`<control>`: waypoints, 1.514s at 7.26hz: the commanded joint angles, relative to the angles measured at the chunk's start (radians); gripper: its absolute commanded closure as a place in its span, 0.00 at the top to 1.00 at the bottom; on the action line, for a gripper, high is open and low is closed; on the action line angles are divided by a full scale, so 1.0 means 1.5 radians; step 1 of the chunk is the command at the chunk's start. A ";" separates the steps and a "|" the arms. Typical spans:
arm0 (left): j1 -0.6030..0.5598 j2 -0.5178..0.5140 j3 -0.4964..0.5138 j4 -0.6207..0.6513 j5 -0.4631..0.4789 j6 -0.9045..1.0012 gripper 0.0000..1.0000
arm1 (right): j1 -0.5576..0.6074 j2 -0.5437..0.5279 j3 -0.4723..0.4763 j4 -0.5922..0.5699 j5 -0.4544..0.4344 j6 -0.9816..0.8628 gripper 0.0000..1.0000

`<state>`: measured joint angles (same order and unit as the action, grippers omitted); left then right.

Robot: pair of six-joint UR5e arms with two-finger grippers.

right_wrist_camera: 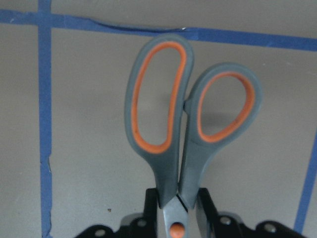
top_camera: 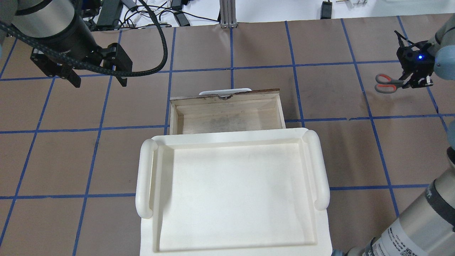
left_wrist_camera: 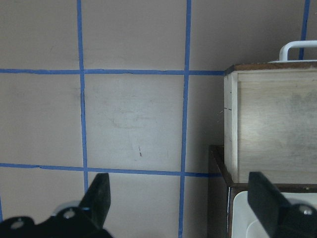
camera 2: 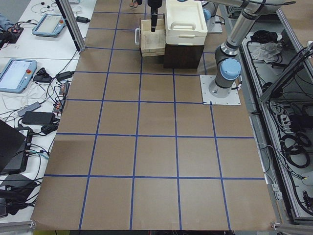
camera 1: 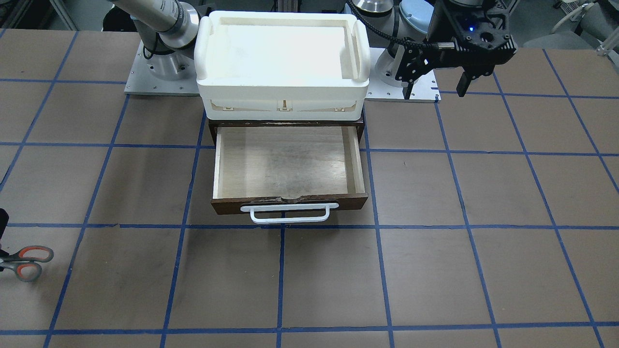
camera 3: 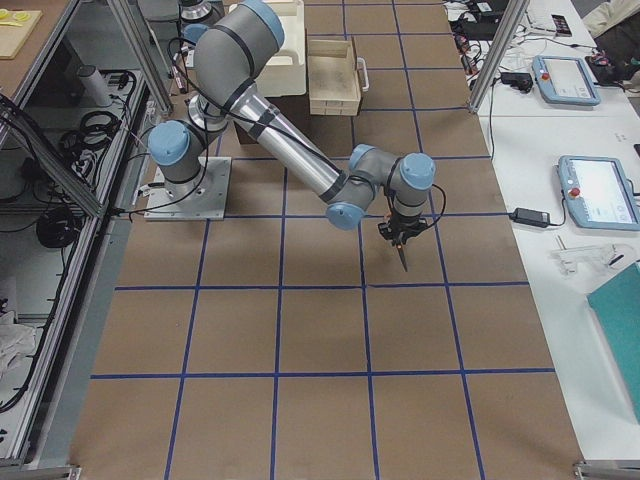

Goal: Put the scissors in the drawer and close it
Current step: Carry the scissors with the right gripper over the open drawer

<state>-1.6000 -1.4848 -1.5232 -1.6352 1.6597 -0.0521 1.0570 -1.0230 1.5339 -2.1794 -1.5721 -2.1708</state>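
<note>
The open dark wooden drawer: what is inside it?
The dark brown wooden drawer shows only bare pale plywood floor. Its rear is covered by the white plastic tray.

— What do you see on the scissors [right_wrist_camera: 171, 168]?
— Matt grey plastic handles, smooth orange lining inside the loops, and bare shiny metal at the pivot.
— And the drawer [camera 1: 217, 164]?
— You get pale plywood inside, scuffed grey on the floor. The front is dark brown wood, chipped along its top edge. Its handle [camera 1: 289, 220] looks like smooth white plastic.
— The tray [top_camera: 142, 177]?
— Off-white plastic, faintly glossy. Your table [camera 1: 483, 270] is matt brown and paper-like, lined with blue tape [camera 1: 280, 280].
</note>
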 commanded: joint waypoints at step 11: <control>0.000 0.001 0.000 0.002 0.000 0.001 1.00 | 0.542 -0.229 0.002 0.281 -0.006 0.537 0.00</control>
<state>-1.6000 -1.4833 -1.5232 -1.6329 1.6597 -0.0508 1.7729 -1.3683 1.5351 -1.7573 -1.5803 -1.4714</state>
